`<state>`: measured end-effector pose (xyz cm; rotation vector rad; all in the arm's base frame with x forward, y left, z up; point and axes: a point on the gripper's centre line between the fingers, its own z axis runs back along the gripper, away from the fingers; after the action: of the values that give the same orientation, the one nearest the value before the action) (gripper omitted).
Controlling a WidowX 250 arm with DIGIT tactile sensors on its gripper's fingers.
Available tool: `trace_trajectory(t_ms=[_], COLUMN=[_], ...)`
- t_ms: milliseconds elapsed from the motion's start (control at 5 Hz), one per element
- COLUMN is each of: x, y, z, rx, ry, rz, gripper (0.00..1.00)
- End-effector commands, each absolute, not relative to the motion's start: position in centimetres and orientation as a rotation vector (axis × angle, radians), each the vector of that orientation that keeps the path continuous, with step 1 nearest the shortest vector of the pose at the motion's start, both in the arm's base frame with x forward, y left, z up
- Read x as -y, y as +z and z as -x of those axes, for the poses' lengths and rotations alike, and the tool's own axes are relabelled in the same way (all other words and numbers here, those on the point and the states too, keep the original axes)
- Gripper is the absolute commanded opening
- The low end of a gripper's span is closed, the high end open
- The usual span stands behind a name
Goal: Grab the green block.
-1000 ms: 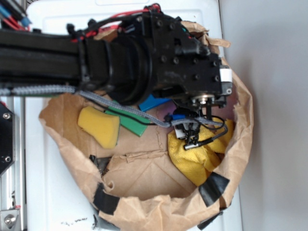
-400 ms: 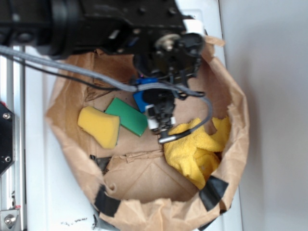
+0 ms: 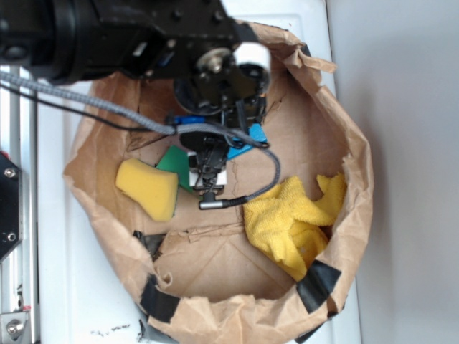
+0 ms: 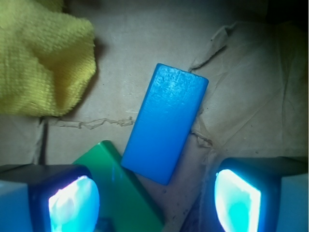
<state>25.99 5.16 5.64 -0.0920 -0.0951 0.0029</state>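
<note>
Fingers (image 4: 72, 200) of the gripper (image 4: 155, 198) stand spread wide in the wrist view, one glowing pad at 7 o'clock and the other at 5 o'clock, with nothing clamped between them. Between those pads, toward the left one, the green block (image 4: 120, 191) lies flat on brown paper (image 4: 145, 38), its lower end running out of the picture. A blue slab (image 4: 165, 129) lies tilted just beside it toward 1 o'clock; from this angle the two corners look to be touching or overlapping, though I cannot tell which. A yellow towel (image 4: 41, 58) is bunched up at 10 o'clock, apart from both slabs.

From the exterior view, the gripper (image 3: 208, 175) hangs inside a crumpled paper bag (image 3: 358, 172) under the black arm (image 3: 107, 36), and its spread is not readable from here. The green block (image 3: 174, 163) shows only as a sliver at the gripper's 9 o'clock, touching the yellow sponge wedge (image 3: 148, 188) on its far side. The blue slab (image 3: 252, 136) peeks out at the gripper's 1 o'clock. The yellow towel (image 3: 290, 222) sits toward 4 o'clock, near the bag's wall.
</note>
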Motion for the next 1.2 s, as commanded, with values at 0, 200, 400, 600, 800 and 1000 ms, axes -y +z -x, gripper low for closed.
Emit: trace_trajectory(t_ms=[0,200,400,600,800,1000], x=[-6.6,-6.6,-6.6,-5.1,-4.2,-3.5], y=[6.7,6.7,6.7,7.4,7.4,7.2], z=[-26.3,-26.3,-26.3,-25.1,-25.4,-25.5], rx=[0.147,0.147,0.147,0.188,0.206,0.239], ry=[0.019,0.019,0.019,-0.075,-0.117,-0.153], rz=[0.073,0.073,0.073,0.108,0.138,0.14], gripper=[1.0,1.0,1.0,1.0,1.0,1.0])
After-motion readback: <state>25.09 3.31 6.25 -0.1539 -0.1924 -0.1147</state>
